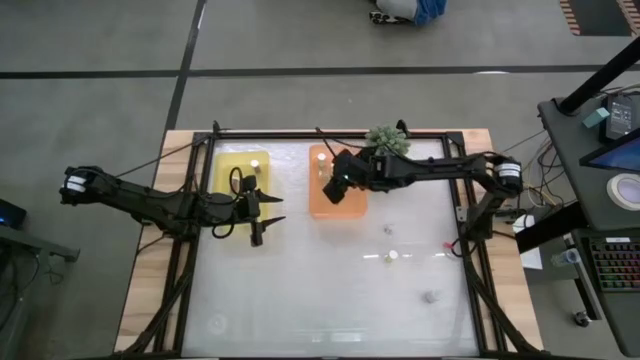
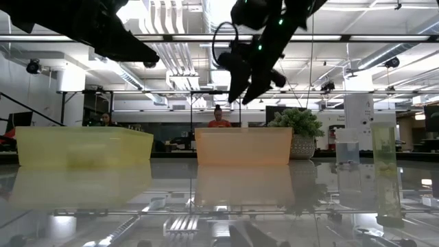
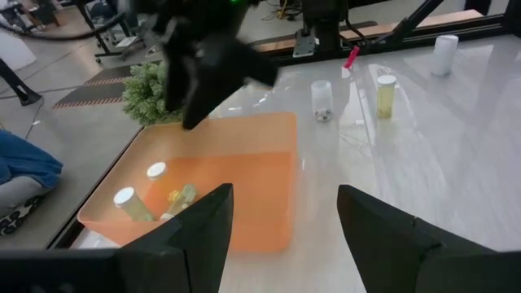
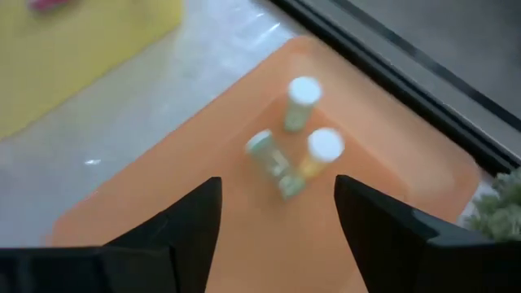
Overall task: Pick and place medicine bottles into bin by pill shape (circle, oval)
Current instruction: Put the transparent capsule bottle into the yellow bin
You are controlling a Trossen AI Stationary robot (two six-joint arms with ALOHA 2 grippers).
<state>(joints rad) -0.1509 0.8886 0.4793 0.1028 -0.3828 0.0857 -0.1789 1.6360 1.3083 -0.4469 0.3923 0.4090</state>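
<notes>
Wrist and high views reveal small white-capped medicine bottles (image 4: 303, 103) inside the translucent orange plastic bin (image 4: 244, 212), beneath the right gripper (image 1: 335, 187), fingers wide and empty, the left gripper (image 1: 258, 222) likewise.

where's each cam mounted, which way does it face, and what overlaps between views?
High: overhead, straight down; both arms, orange bin, yellow bin.
Low: table height, level across; arms enter from above.
Left wrist: past open left pincer at orange bin.
Right wrist: open right pincer over orange bin, bottles inside.
Shared: orange bin, all four.
</notes>
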